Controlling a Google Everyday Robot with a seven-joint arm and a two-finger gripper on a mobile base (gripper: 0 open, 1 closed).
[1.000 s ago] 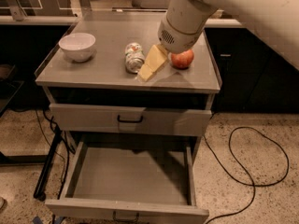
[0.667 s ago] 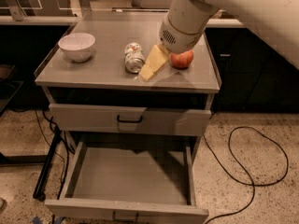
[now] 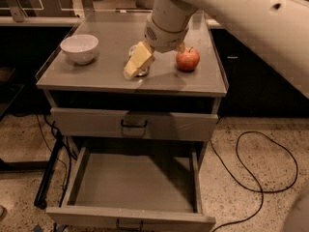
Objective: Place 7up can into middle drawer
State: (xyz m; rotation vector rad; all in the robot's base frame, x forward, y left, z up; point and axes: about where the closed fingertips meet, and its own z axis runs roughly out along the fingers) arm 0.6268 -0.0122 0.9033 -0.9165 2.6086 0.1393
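While the gripper (image 3: 136, 62) is hanging low over the cabinet top (image 3: 116, 83), it is covering most of the 7up can (image 3: 143, 72). Only slivers of shiny metal are showing at the gripper's edges. It is open and not gripping the can. The can is lying behind the gripper's left finger on the cabinet top, so a small reach to the left appears to be needed. Its long axis is hidden and cannot be judged. Only one arm is serving this rig, and it is reaching in from the right.

Just to the right of the gripper, a red apple (image 3: 188, 59) is standing apart from it. Further off to the left, a white bowl (image 3: 79, 48) is sitting upright, and nothing is showing inside it.

Below and forward of the gripper, a closed drawer front (image 3: 133, 124) with a black handle is facing the camera. Beneath that, the middle drawer (image 3: 135, 180) is standing pulled out, its flat floor showing bare. In my judgement, the carry is going to run forward off the top's front edge and then down.
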